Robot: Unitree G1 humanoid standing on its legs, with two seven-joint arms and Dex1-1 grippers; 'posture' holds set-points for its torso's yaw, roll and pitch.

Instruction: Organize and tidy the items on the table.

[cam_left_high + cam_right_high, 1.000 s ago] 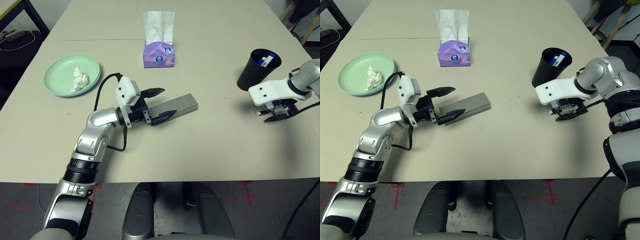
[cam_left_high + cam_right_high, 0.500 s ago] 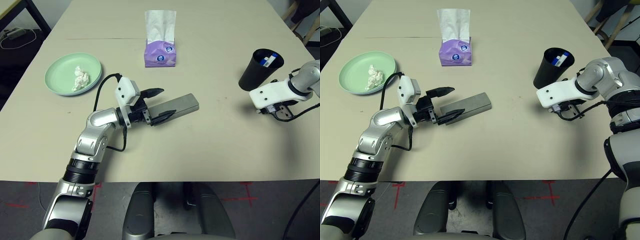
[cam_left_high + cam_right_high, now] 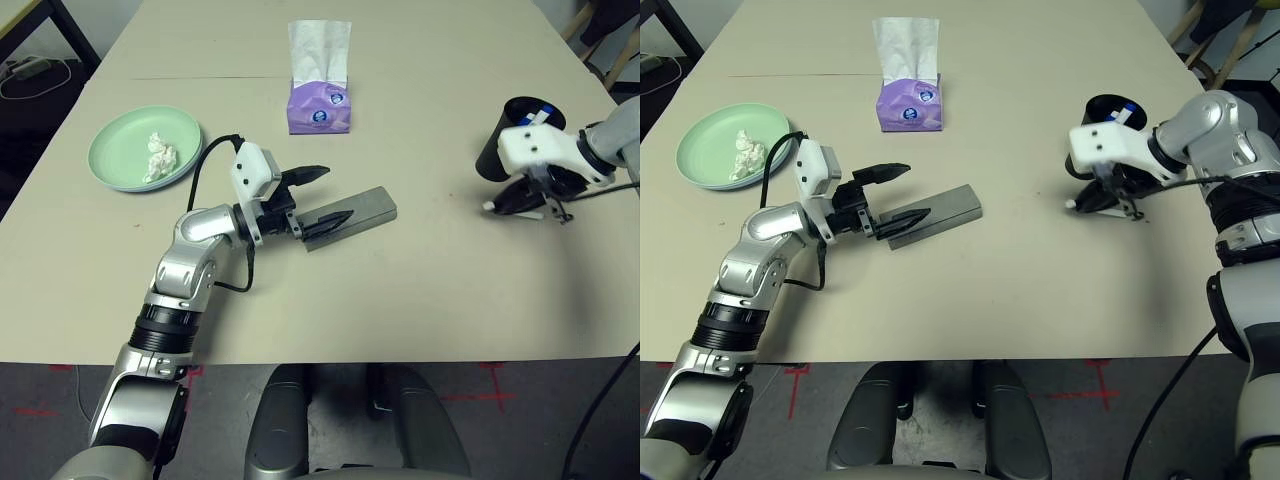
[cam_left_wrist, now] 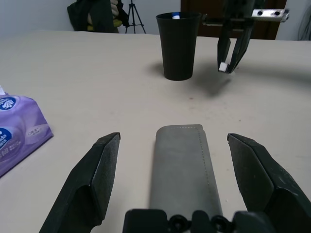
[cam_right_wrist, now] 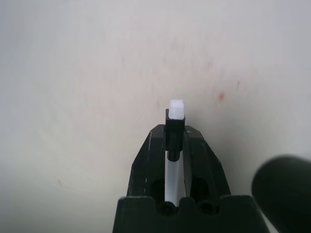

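Observation:
The grey glasses case (image 3: 358, 208) lies on the table (image 3: 420, 290), between the fingers of my open left gripper (image 3: 337, 193); the fingers (image 4: 99, 170) flank it without touching. My right gripper (image 3: 510, 200) is shut on a thin pen (image 5: 175, 110) with a white end, held above the table just in front of the black cup (image 3: 522, 118). A blue-white item (image 3: 537, 116) stands in the cup. At the far left, a crumpled tissue wad (image 3: 157, 157) lies in the pale green plate (image 3: 120, 165).
A purple tissue pack (image 3: 320, 106) with white tissue sticking up stands at the back centre. A thin seam (image 3: 200, 78) crosses the far part of the table. The table's front edge runs close to my body.
My right gripper has shut on the pen, lifted it off the table and swung towards the black cup. The left gripper stays open around the case, barely shifted.

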